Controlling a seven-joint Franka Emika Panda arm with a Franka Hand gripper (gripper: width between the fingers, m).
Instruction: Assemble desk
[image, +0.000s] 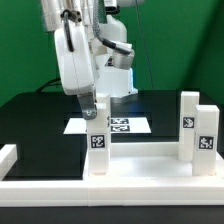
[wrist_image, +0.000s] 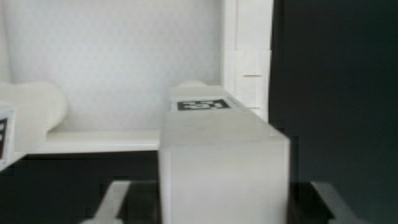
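White border rail (image: 60, 185) is seen nearest. One desk leg (image: 97, 135) is clamped between the claw (image: 92, 108) fingers, upright on the desk top (image: 140, 160). Two legs (image: 197, 128) are standing well off to the side; assembly judged partway.

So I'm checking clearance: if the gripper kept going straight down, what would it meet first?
Likely nothing new: the gripper is already around the upright desk leg; pressed further, that leg bears on the desktop.
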